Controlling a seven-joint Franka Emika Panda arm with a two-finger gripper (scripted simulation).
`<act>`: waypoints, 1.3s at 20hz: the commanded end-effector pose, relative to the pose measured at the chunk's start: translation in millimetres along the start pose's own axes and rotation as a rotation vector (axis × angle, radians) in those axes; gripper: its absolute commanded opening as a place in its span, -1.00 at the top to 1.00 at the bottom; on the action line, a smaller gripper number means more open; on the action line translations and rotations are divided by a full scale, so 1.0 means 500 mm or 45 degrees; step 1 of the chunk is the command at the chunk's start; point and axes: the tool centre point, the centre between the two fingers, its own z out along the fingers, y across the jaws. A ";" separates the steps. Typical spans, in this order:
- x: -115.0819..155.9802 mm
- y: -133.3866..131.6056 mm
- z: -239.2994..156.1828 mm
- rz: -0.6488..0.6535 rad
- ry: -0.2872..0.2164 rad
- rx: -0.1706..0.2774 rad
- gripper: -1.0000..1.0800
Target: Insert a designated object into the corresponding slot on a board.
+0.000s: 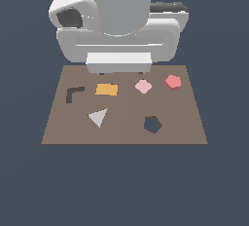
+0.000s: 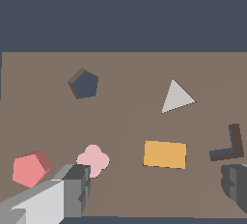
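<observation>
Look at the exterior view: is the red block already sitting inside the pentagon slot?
No, the red block sits apart from the empty pentagon slot.

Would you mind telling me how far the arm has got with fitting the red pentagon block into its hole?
Nothing looks done yet: the red block sits on the board, apart from the empty pentagon slot. In hand: the open gripper is above the orange rectangle, holding nothing. Left: grasp the block, carry it over, insert it.

Colours on the flat brown rectangular board [image 1: 124, 132]

Thick red pentagonal block [image 1: 172, 82], pale pink flower-like piece [image 1: 143, 86], orange rectangle [image 1: 106, 89], light grey triangle [image 1: 98, 117]; dark pentagon-shaped hole [image 1: 152, 124] and L-shaped hole [image 1: 73, 93].
</observation>
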 end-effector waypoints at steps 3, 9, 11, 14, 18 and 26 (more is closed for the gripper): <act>-0.001 -0.003 0.002 0.000 0.000 0.000 -0.92; -0.018 -0.038 0.028 0.009 -0.003 -0.001 -0.92; -0.028 -0.060 0.044 0.014 -0.005 -0.002 -0.92; -0.047 -0.100 0.073 0.024 -0.009 -0.003 -0.92; -0.076 -0.167 0.122 0.040 -0.014 -0.005 -0.92; -0.125 -0.292 0.214 0.071 -0.025 -0.010 -0.92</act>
